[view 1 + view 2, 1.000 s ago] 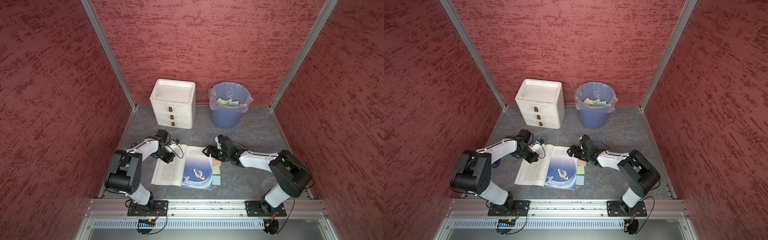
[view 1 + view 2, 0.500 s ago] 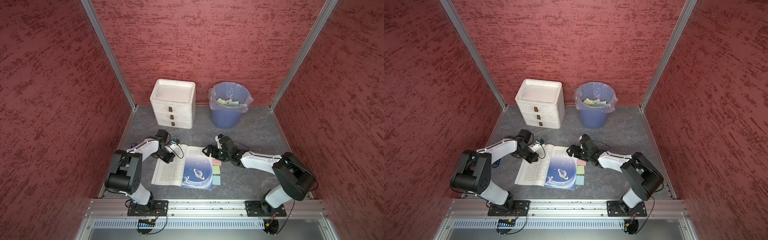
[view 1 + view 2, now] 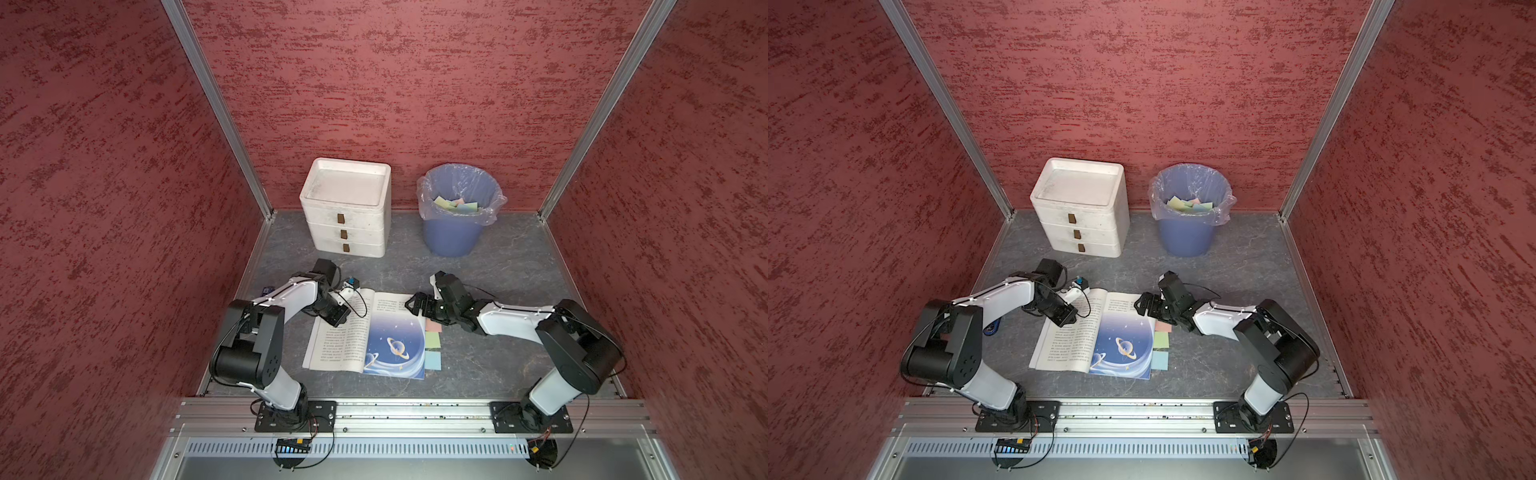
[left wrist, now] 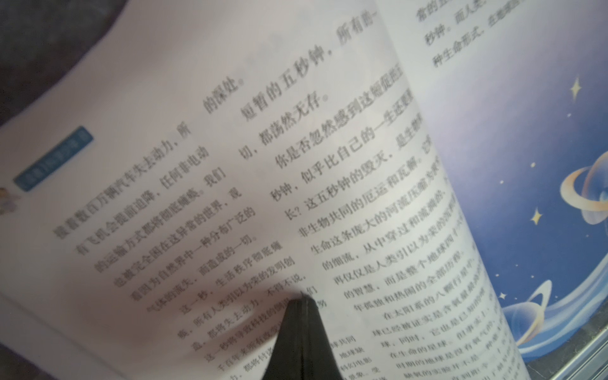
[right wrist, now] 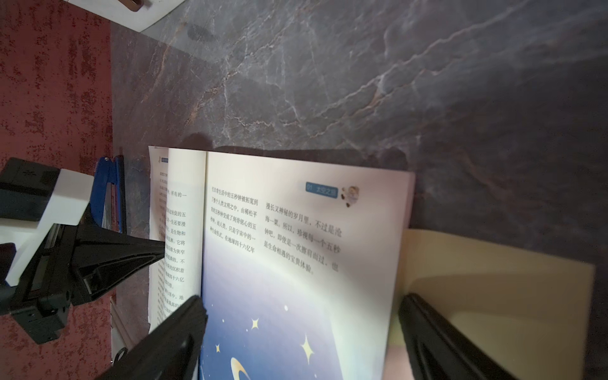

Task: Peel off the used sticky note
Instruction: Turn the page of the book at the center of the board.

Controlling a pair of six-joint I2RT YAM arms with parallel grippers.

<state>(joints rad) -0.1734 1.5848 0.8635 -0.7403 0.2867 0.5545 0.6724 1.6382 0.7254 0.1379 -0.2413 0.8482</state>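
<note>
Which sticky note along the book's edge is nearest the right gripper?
The pink note, by the right gripper; the green note and blue note lie farther off.

Robot lab booth; red wall panels point(image 3: 395, 83); aluminium corner post point(image 3: 217, 108); left arm point(image 3: 291, 293), right arm point(image 3: 511, 320) on front rail point(image 3: 415, 409)

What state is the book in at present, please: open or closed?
Open: the book lies spread flat on the table, with printed text and a blue planet picture both facing up, side by side.
</note>
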